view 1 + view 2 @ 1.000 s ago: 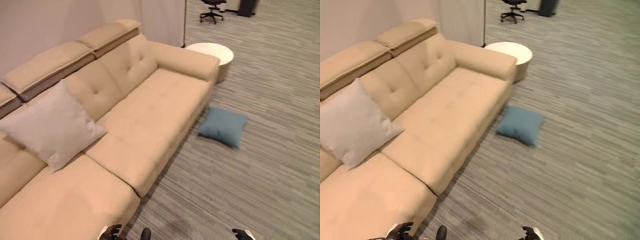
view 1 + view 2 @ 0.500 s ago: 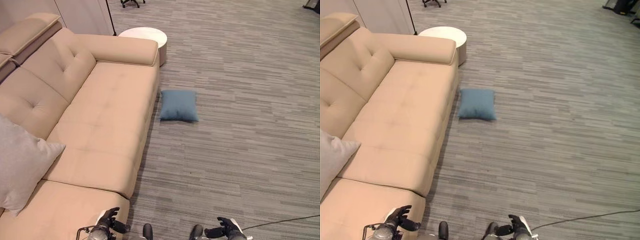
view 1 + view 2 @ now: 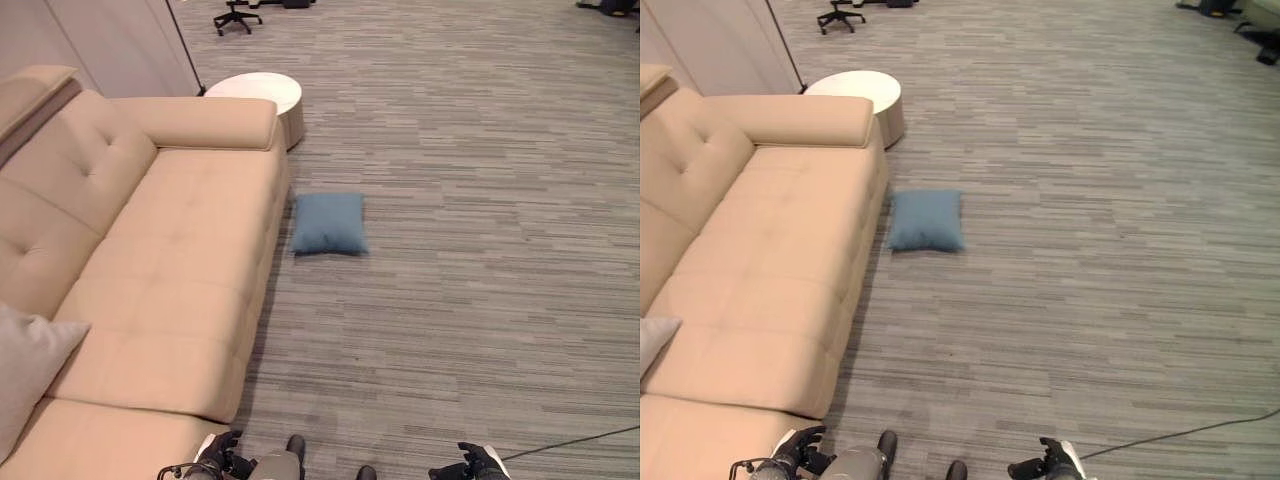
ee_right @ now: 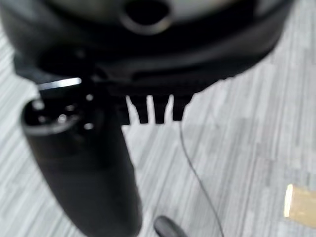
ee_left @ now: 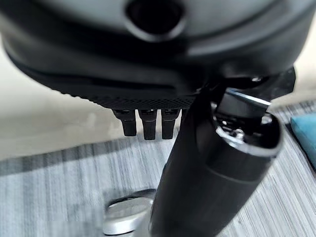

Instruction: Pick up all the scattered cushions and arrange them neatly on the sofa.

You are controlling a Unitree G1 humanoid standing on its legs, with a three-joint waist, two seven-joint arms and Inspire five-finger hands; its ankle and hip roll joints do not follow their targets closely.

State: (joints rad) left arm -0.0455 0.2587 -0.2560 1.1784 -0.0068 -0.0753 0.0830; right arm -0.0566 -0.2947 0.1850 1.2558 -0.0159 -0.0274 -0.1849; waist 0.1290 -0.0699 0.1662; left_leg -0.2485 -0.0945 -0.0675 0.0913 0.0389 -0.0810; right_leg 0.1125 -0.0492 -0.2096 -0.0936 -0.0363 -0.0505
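Floor (image 3: 480,260): grey striped carpet.
On floor: blue cushion (image 3: 328,223) lying flat, just beside the sofa's front edge, perhaps touching it.
Also on floor: round white table (image 3: 256,92) at the sofa's armrest end; office chair (image 3: 236,14) far back.
Sofa (image 3: 170,250): beige.
On sofa: pale grey cushion (image 3: 25,370) at the near end of the seat.

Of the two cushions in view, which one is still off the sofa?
The blue cushion: it lies flat on the carpet beside the sofa. The light grey cushion already rests on the seat.
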